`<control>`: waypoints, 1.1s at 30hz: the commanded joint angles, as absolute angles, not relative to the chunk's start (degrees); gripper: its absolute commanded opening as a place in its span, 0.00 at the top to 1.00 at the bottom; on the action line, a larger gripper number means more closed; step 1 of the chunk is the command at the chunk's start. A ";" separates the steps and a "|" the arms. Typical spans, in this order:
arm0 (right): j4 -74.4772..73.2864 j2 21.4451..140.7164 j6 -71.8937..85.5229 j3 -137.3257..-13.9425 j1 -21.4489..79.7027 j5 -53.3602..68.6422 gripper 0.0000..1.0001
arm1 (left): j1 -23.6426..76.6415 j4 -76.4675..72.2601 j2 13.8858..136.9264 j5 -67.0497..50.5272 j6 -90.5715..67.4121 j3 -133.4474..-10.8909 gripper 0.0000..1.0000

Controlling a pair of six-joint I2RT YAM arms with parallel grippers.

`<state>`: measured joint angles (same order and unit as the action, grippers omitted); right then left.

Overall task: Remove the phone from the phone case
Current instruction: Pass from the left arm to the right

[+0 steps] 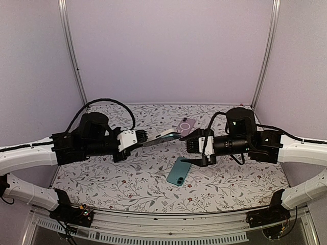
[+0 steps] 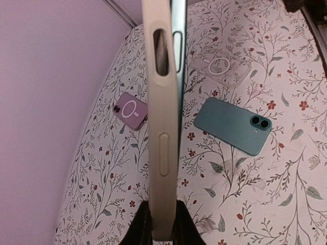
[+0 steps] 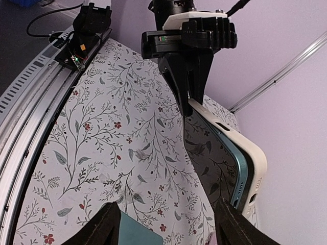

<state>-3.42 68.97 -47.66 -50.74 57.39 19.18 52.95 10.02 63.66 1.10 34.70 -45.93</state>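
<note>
A phone with a blue rim and dark screen (image 3: 212, 153) sits in a beige case (image 2: 162, 127), held edge-up above the table. My left gripper (image 2: 163, 227) is shut on the case's near end; in the top view that gripper (image 1: 144, 139) holds the case (image 1: 162, 137) level over the middle. At the far corner the phone's blue edge (image 2: 180, 61) stands out of the case (image 3: 251, 153). My right gripper (image 3: 168, 224) is open, facing that free end. Its right finger (image 3: 232, 224) is close beside the phone's corner, and nothing lies between the jaws. In the top view it (image 1: 188, 149) is just right of the phone.
A teal phone (image 1: 179, 172) lies face down on the floral tablecloth below the right gripper, also in the left wrist view (image 2: 234, 124). A pink case (image 2: 132, 110) lies farther back, and a clear case with a white ring (image 2: 222, 69) lies to the right of the teal phone. Purple walls close the back and sides.
</note>
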 commanded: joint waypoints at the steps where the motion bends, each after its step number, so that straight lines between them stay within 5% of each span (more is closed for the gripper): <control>1: -0.45 69.77 -48.17 -52.34 57.75 17.36 0.35 | 52.82 4.46 61.95 0.44 33.48 -45.79 1.00; 33: 3.52 72.44 -47.17 -53.00 57.79 15.82 0.35 | 54.40 4.05 60.93 0.44 33.50 -44.92 1.00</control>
